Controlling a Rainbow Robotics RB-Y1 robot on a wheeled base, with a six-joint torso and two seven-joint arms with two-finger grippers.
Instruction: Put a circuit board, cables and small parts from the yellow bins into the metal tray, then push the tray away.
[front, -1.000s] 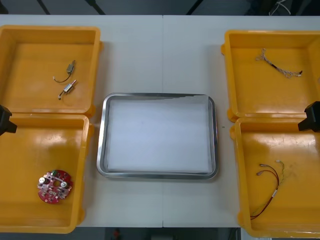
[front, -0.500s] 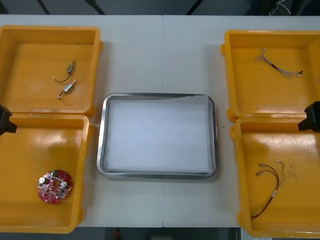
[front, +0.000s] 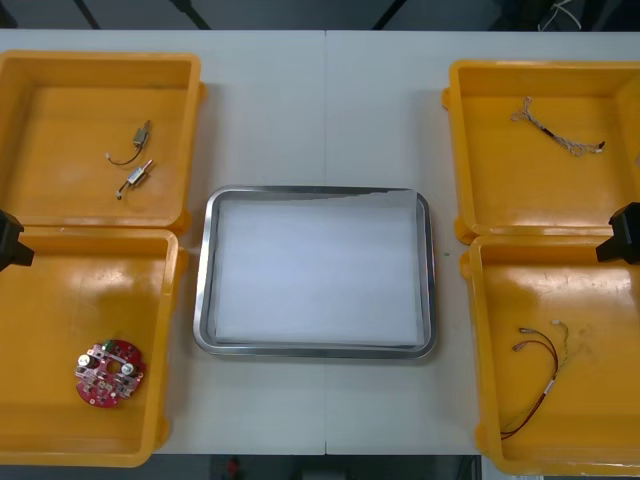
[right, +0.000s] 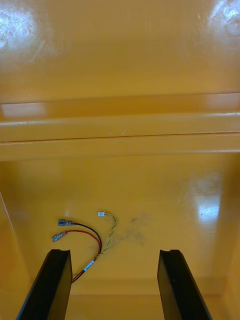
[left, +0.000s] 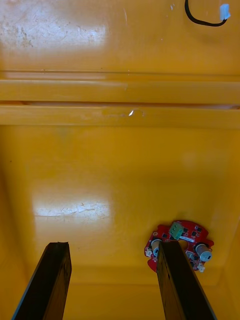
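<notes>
Both are open: left gripper (left: 112, 247) at the tabletop's (front: 325, 110) left edge, right gripper (right: 114, 252) at its right edge. The metal tray (front: 320, 270) sits mid-table.

Table (front: 325, 100): 4 yellow bins (front: 100, 57), metal tray (front: 203, 270)

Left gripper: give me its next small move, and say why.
Probably shift the left gripper sideways to centre the circuit board between its open fingers before descending. The metal tray holds nothing, and the board lies on the floor of the near left bin in line with one finger, not between the two. The right gripper hangs open over the near right bin.
</notes>
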